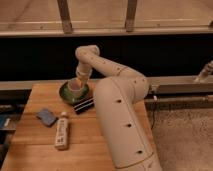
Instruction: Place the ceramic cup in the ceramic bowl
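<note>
The dark green ceramic bowl point(66, 93) sits at the far side of the wooden table point(30, 150). The off-white ceramic cup point(75, 86) is inside the bowl, upright or nearly so. My gripper point(79, 79) reaches down from the white arm point(117, 100) right over the cup and is opening to release its upper part.
A white labelled bottle point(61, 131) lies on the table at the front left. A blue-grey sponge-like object point(46, 116) lies to its left. A dark flat bar point(83, 106) lies just right of the bowl. A dark wall and metal rail run behind the table.
</note>
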Action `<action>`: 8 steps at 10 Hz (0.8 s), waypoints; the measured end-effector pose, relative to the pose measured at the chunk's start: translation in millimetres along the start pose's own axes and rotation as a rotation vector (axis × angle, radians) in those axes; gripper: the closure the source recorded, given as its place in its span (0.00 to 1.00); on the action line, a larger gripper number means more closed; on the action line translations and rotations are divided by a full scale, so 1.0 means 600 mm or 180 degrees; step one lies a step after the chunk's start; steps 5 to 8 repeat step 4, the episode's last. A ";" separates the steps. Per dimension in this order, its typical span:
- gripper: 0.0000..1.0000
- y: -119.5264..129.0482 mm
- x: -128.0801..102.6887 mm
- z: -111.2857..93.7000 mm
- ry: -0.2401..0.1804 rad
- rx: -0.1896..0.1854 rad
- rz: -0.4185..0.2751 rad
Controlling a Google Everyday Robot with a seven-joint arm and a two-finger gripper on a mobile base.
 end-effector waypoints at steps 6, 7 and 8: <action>0.20 0.000 0.000 0.000 -0.0001 0.0000 0.0000; 0.20 0.000 0.000 0.000 -0.0001 0.0000 0.0000; 0.20 0.000 0.000 0.000 -0.0001 0.0000 0.0000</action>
